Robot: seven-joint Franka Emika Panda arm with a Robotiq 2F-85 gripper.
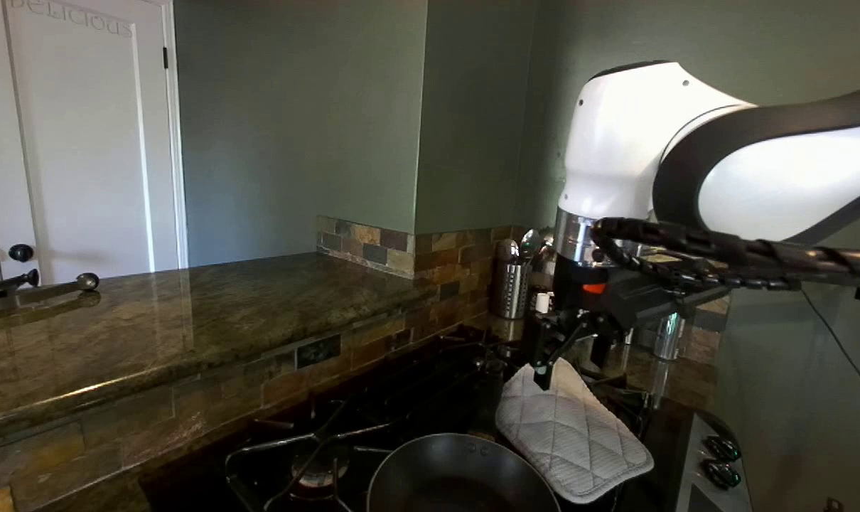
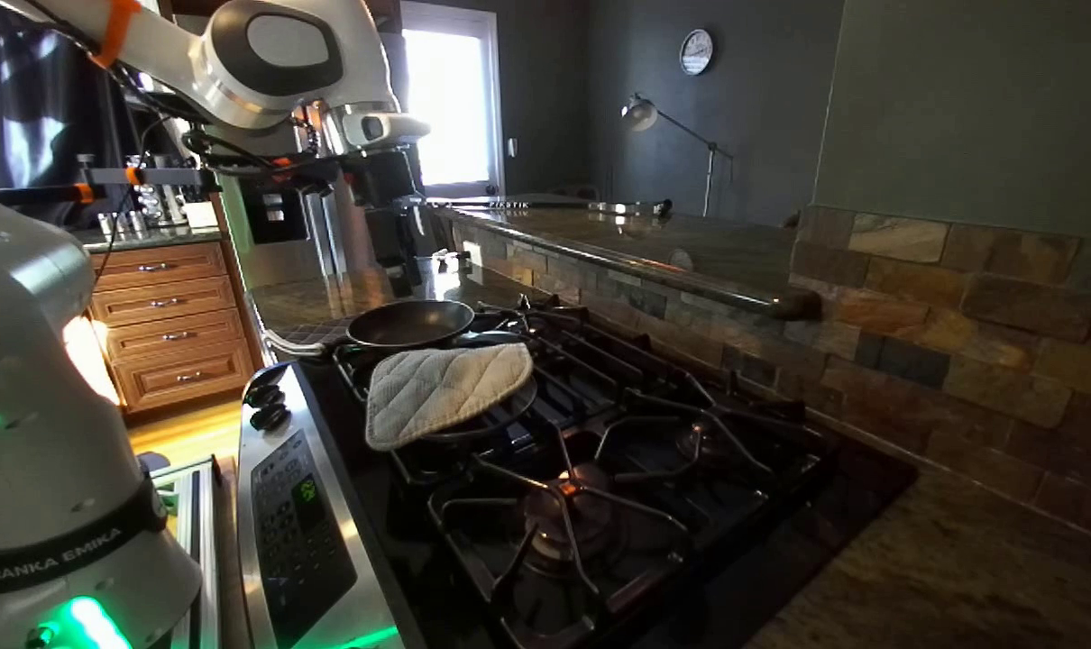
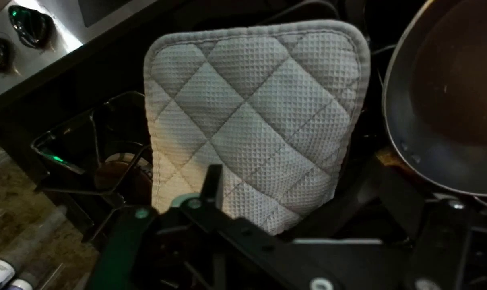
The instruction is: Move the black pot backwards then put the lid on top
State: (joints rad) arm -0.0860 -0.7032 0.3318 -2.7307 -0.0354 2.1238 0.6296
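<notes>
Jaws spread, seemingly above white quilted pad (image 3: 247,121); black pot (image 3: 448,96) just beside it.

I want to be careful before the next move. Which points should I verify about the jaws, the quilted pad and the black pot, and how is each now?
1. Jaws open: ok, they stand wide apart.
2. Jaws clear of the white quilted pad: ok, an exterior view shows a gap.
3. Black pot uncovered: ok, nothing lies across its opening.
4. Pad on the pot as lid: not ok, it lies beside it.
5. Pot far enough back: cannot tell, nothing marks the goal.
6. No flame under the pot: cannot tell, hidden from view.
</notes>
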